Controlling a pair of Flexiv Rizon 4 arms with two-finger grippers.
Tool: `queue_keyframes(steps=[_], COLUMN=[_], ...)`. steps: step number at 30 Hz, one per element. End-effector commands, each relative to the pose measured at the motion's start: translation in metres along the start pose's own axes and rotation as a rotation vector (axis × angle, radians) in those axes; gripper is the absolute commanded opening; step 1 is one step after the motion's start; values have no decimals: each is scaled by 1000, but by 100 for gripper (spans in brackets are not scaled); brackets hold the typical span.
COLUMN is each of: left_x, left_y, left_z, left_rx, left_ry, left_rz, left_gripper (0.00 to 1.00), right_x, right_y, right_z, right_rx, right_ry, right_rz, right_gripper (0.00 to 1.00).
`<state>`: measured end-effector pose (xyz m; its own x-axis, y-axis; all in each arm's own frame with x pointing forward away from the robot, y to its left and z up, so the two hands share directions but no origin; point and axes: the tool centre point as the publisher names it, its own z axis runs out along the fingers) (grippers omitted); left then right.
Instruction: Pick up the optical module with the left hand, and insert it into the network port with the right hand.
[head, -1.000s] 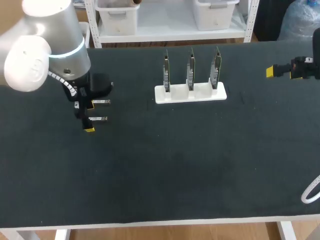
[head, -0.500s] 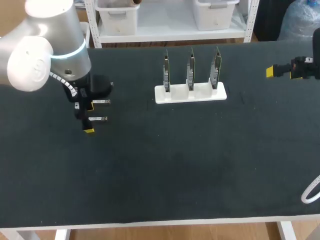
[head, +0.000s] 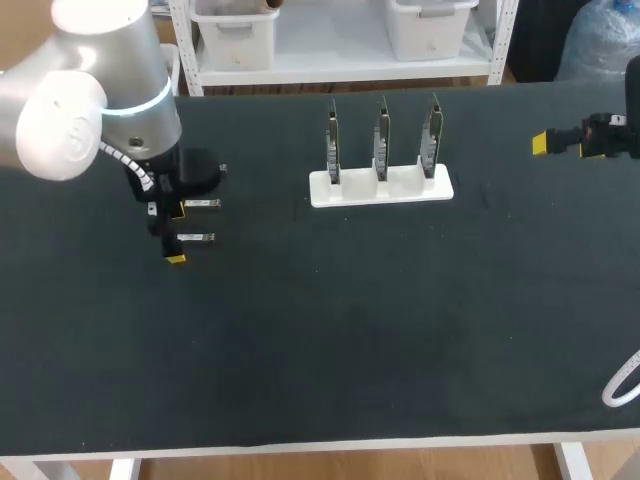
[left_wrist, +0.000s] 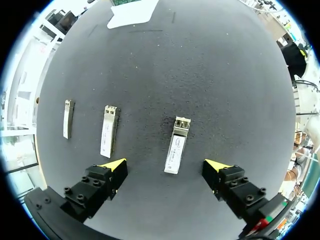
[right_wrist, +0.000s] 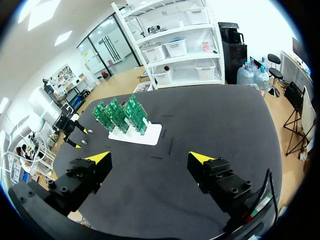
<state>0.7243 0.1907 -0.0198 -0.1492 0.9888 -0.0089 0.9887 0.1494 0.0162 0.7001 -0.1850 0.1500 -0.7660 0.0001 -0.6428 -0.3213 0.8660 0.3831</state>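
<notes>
1. Optical module (left_wrist: 176, 145) lies flat on the dark worktop (left_wrist: 210, 75), seen from the left wrist between the two yellow-tipped fingers of the left claw (left_wrist: 166, 165) and touching neither of them.
2. The left claw is spread wide and grips nothing. One finger stands on each side of the module, which lies lengthwise, pointing away from the wrist.
3. A second module (left_wrist: 108, 131) lies just outside one finger. A third module (left_wrist: 67, 118) lies beyond that. All three are roughly parallel and apart from one another.
4. From the head camera, the left arm (head: 95, 110) enters at the upper left of the frame. Its claw (head: 178, 234) is down close to the worktop (head: 350, 330) at the left.
5. In that view the optical module (head: 197, 238) shows as a pale sliver between the yellow tips. The second module (head: 202, 203) sits just above it in the frame.
6. Three green circuit boards (head: 381, 140) stand upright, side by side, in a white stand (head: 381, 186) at the upper centre of the frame, well apart from the modules.
7. The right claw (head: 545, 143) hangs at the upper right of the frame, well apart from the stand.
8. The right wrist camera shows the right claw (right_wrist: 149, 157) wide open and empty above the worktop. The circuit boards (right_wrist: 120, 115) and their stand (right_wrist: 145, 135) lie ahead of it, and the left arm (right_wrist: 47, 112) is beyond them.
</notes>
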Motion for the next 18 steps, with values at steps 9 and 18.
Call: queue_keyframes(steps=[9,18], left_x=[-10,-3], left_y=[3,0], left_z=[6,8], left_rx=[7,17], left_ry=[-4,5], left_rz=[21,7], left_gripper=[100,100], right_x=[0,0], right_y=[0,0], right_z=[0,0], right_rx=[0,0], right_ry=[0,0], right_rz=[0,0], right_gripper=[100,100])
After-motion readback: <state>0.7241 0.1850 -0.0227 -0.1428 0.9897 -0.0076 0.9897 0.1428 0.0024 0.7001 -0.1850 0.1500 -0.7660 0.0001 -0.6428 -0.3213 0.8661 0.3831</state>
